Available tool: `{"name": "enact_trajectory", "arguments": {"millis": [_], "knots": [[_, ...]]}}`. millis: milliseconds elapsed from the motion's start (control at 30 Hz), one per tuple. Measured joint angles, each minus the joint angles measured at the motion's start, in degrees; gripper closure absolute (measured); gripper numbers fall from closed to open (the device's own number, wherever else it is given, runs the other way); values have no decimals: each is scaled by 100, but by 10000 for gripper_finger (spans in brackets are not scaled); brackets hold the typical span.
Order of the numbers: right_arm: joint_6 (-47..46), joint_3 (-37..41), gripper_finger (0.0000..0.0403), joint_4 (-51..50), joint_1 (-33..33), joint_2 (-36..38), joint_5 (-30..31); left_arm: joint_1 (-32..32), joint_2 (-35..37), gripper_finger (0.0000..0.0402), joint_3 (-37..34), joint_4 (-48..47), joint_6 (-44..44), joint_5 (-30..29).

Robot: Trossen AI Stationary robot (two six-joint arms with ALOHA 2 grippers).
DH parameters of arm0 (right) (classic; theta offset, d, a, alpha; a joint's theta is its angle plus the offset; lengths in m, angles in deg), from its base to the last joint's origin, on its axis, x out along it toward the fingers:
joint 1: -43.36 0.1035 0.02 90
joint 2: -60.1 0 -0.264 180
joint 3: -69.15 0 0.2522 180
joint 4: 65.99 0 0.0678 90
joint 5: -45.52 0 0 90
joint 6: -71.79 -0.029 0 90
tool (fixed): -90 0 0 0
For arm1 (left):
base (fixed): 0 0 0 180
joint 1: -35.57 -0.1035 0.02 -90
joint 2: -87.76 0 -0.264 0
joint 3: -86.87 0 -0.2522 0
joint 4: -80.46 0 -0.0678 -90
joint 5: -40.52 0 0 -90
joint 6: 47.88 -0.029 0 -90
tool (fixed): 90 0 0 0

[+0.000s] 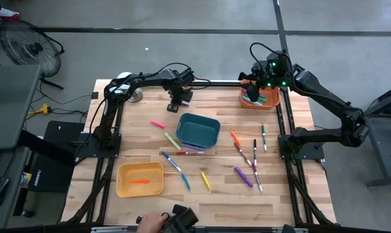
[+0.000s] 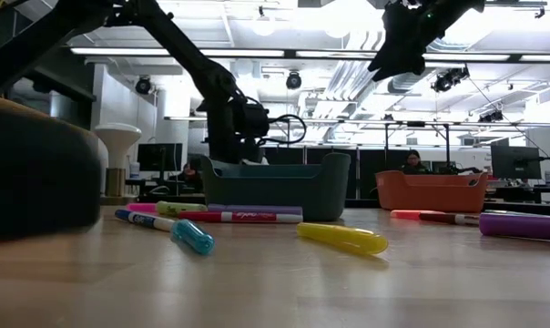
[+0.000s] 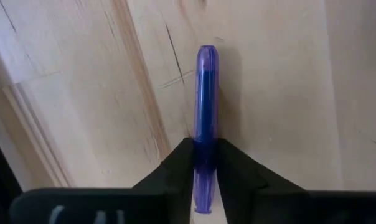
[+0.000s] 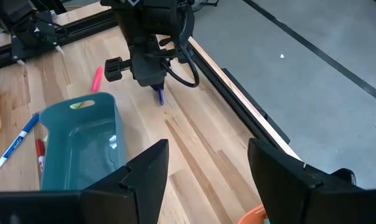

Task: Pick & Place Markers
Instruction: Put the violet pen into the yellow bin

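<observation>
Markers lay scattered over the wooden table (image 1: 273, 194); nearest the low camera a blue-capped one (image 2: 166, 230) pointed its cap toward the lens, with a yellow one (image 2: 343, 238) lying crosswise beside it. Behind them a red-and-white marker (image 2: 240, 217) lay along the front of the teal bin (image 1: 199, 130). An orange marker (image 1: 140, 182) rested in the yellow bin (image 1: 140, 178), lengthwise left to right. Farther back, beyond the teal bin, the left gripper (image 3: 205, 163) stood over the table, its fingers closed on a blue-purple marker (image 3: 206, 118). That marker's long axis ran straight out between the fingers, flat along the boards. At the far right corner the right gripper (image 4: 206, 165) hung with jaws half open over the orange bin (image 1: 259, 98).
</observation>
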Motion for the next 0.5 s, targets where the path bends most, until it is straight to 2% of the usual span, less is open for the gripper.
{"name": "enact_trajectory", "arguments": {"millis": [100,500], "knots": [[62,0,194,0,0,0,0,24,-9,373,4,-72,70,-3],[248,0,194,7,0,4,-2,24,79,373,-3,-133,1163,-64]]}}
